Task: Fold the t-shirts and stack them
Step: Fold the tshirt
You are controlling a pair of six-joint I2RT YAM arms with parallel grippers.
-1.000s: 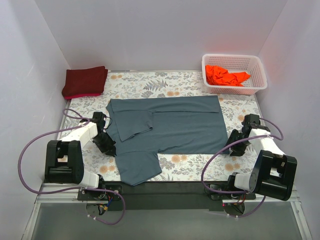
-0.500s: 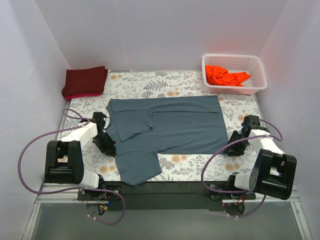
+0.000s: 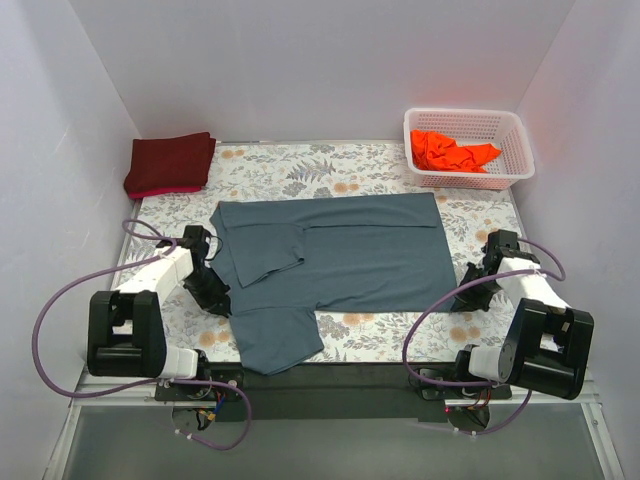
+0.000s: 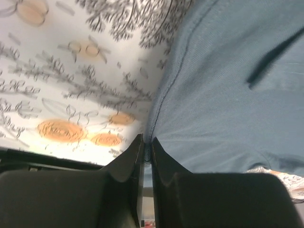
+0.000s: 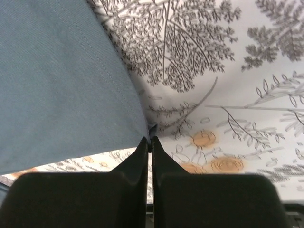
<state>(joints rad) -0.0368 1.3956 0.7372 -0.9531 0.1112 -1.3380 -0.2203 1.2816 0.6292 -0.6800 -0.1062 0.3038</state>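
Left fingers point(image 4: 126, 164) and right fingers point(image 5: 135, 159) pinch the blue-grey t-shirt point(image 3: 360, 255) edges.

I find no writing I can read anywhere: none on the blue-grey t-shirt point(image 3: 350, 250), the maroon t-shirt point(image 3: 170, 163), the orange t-shirt point(image 3: 450, 153), the basket point(image 3: 470, 181), or the flowered tablecloth point(image 3: 300, 165).

The floral-print table point(image 3: 300, 165) carries a slate blue-grey t-shirt point(image 3: 370, 255) spread flat across its middle, reaching to the near edge. A folded dark maroon t-shirt point(image 3: 170, 163) lies at the far left corner. A white lattice basket point(image 3: 470, 181) stands far right.
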